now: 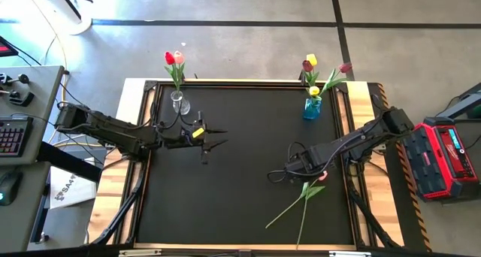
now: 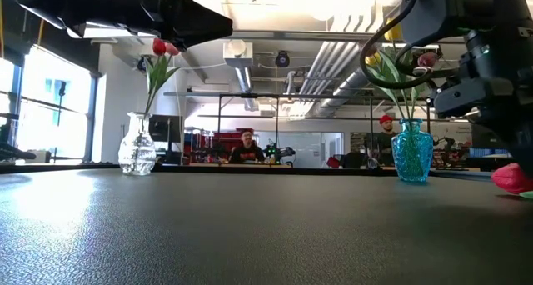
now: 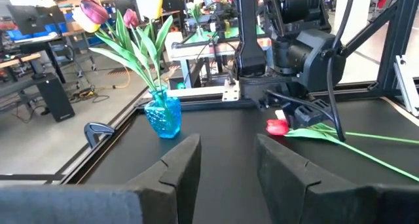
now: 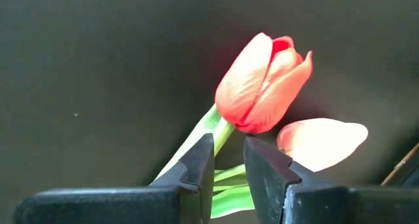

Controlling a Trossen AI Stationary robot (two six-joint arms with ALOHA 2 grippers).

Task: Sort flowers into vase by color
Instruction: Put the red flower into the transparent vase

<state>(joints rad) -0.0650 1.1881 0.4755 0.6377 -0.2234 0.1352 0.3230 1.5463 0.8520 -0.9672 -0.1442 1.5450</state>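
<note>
A red tulip (image 4: pixel 265 83) and a pink tulip (image 4: pixel 324 142) lie on the black table near its right side, their stems (image 1: pixel 289 210) running toward the near edge. My right gripper (image 4: pixel 229 155) points down over them, closed to a narrow gap just below the red head. A clear vase (image 1: pixel 179 103) at the far left holds red and pink tulips. A blue vase (image 1: pixel 312 107) at the far right holds yellow and maroon ones. My left gripper (image 1: pixel 224 137) hovers open left of centre, touching nothing. My right gripper holds nothing yet; it is above the red tulip's stem just below the head (image 4: pixel 219 132), the two fingers still apart with a leaf (image 4: pixel 229 178) also in the gap. The fingers come from above, slanting down, and hover over the stem. The head (image 3: pixel 277 127) sits at table height and the long stem (image 3: pixel 366 142) lies on the table.
Wooden strips and metal rails frame the black mat (image 1: pixel 240 212). A red case (image 1: pixel 447 159) stands right of the table and a desk with a keyboard (image 1: pixel 11 137) stands to its left. People (image 2: pixel 247 147) sit in the room beyond the far edge. The mat's middle is bare.
</note>
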